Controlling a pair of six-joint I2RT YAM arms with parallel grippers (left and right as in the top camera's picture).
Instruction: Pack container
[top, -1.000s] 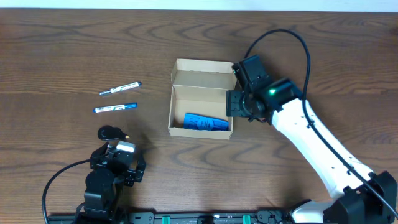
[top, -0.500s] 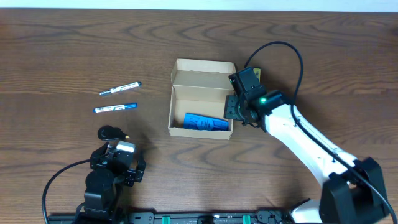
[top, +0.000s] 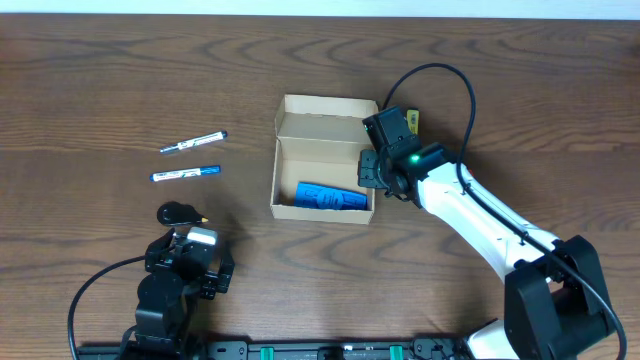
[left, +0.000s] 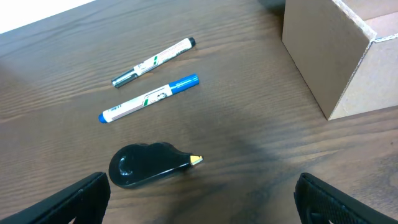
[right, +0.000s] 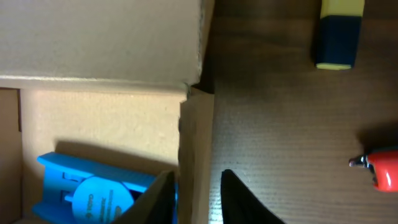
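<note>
We see the container (top: 318, 160) mid-frame overhead. The right gripper (right: 198, 186) straddles its right wall; we can't tell if it's clamped yet. The left gripper (left: 199, 193) is released, idle. We should pinch squarely and avoid crushing the cardboard.

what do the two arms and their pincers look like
The right arm has white rounded links with black joints, a small green light near the wrist and a looping black cable; the right pincer is black. The left arm is black with a pale block, a thin black lead and a black left pincer.
</note>
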